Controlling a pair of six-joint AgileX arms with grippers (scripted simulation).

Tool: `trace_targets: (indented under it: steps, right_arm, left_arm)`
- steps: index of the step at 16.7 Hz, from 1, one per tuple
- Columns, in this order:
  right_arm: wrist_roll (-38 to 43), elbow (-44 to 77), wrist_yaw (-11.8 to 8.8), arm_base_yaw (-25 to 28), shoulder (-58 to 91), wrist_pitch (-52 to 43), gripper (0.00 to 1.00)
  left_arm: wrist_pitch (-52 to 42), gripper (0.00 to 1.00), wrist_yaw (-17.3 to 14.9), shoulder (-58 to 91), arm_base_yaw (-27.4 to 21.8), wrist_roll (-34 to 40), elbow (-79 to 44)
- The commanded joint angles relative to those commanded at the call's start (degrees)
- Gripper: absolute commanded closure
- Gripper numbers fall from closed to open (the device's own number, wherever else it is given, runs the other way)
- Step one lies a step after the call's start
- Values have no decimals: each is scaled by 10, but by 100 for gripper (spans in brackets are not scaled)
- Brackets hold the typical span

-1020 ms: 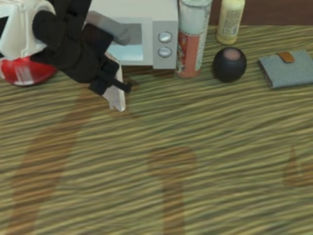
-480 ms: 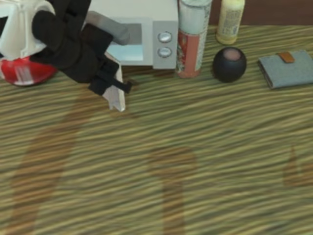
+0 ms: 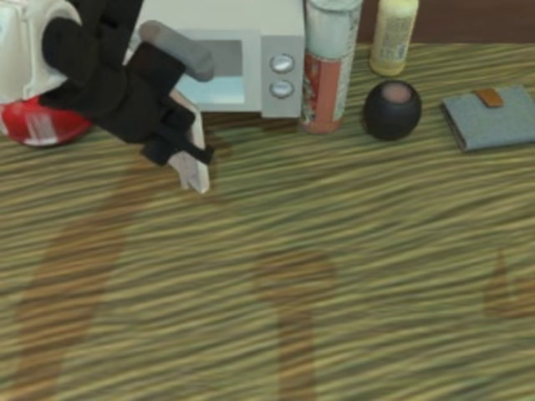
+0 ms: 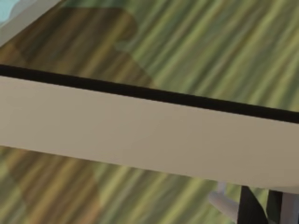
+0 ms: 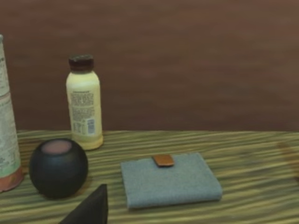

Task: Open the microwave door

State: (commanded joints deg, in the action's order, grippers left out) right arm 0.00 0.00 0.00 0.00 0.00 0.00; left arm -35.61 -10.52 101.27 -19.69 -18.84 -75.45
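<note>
The white microwave (image 3: 251, 33) stands at the back left, with two silver knobs (image 3: 282, 63) on its right panel. The microwave door (image 3: 197, 171) stands swung out toward the table's front, and the cavity behind it shows. My left gripper (image 3: 185, 149) is shut on the door at its free edge. In the left wrist view the door (image 4: 140, 135) crosses as a broad pale band, with a dark finger (image 4: 250, 210) beside the grey bar handle (image 4: 223, 204). My right gripper (image 5: 91, 210) is out of the top view, parked near the right side, and shows only as a dark tip.
Behind my left arm lies a red and white object (image 3: 42, 121). Right of the microwave stand a tall can (image 3: 328, 67), a yellow bottle (image 3: 393, 38), a black sphere (image 3: 391, 109) and a grey wallet (image 3: 489, 117).
My left gripper has moved slightly left with the door, which has swung a little further open.
</note>
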Motion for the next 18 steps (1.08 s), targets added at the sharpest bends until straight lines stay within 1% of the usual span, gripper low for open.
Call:
trace_targets:
  steps: [5, 18]
  right_arm:
    - [0, 0, 0, 0, 0, 0, 0]
    - [0, 0, 0, 0, 0, 0, 0]
  left_arm:
    - [-12, 100, -32, -14, 24, -60, 15]
    - [-12, 100, -34, -15, 26, -63, 15]
